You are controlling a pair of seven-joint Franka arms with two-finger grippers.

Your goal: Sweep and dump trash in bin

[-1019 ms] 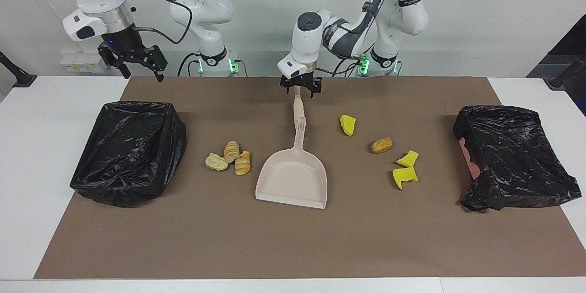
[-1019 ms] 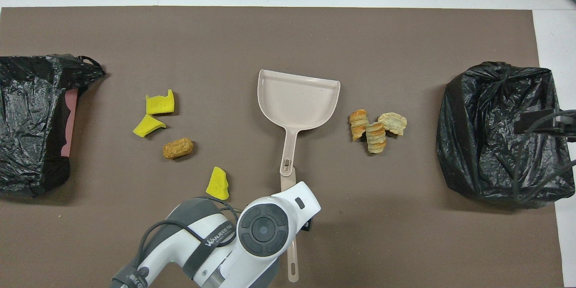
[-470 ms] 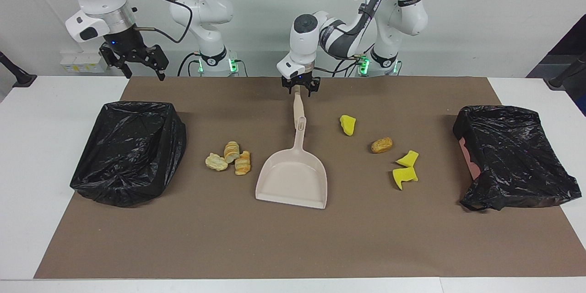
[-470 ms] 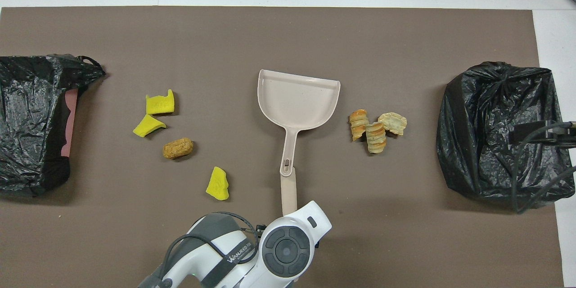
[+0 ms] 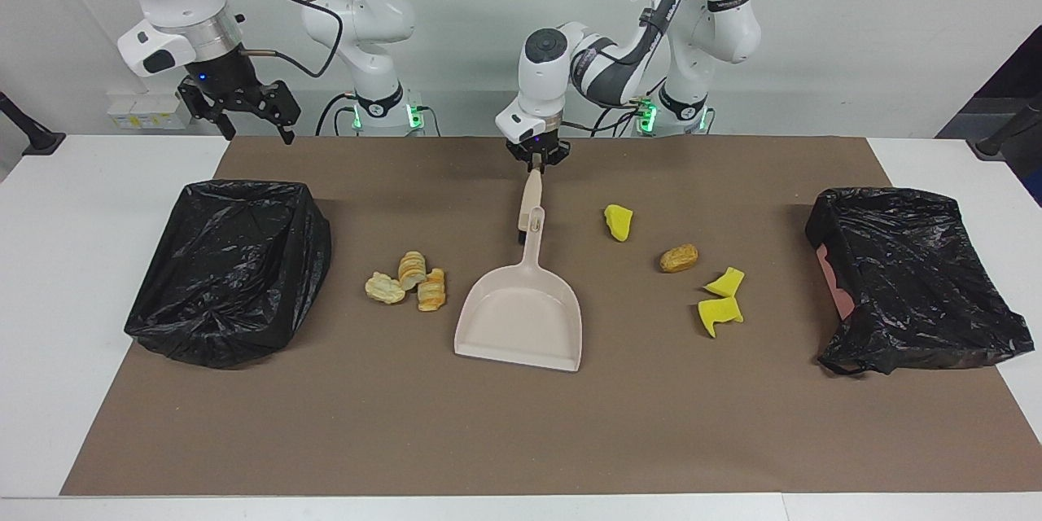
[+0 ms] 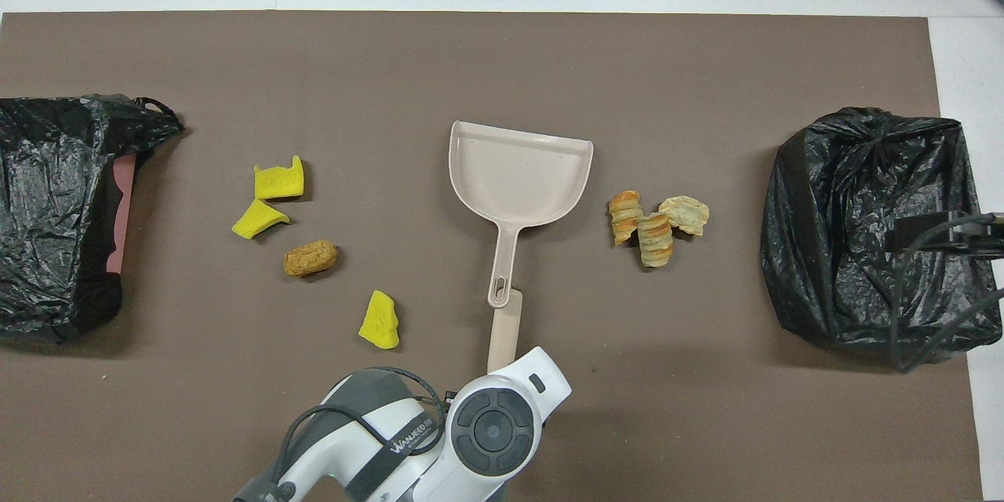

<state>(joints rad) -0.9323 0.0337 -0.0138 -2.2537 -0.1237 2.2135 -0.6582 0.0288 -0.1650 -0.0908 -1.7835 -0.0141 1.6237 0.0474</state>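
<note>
Gripping the beige brush (image 5: 531, 199) by its handle end, left gripper (image 5: 535, 162) clamps narrow, bristles down by the beige plastic dustpan (image 5: 521, 314), presumably for sweeping. Trash lies both sides: pastries (image 5: 407, 280), yellow wedges (image 5: 720, 299). Right gripper (image 5: 241, 110) waits spread over the right bin.

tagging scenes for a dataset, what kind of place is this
Probably a robotics lab set up for a cleaning test: two white arms mounted at a table, a brown mat with staged trash, a dustpan, and bag-lined bins.

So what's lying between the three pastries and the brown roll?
Only the beige dustpan, its pan between the pastries and the brown roll, touching neither. Both views show it.
</note>
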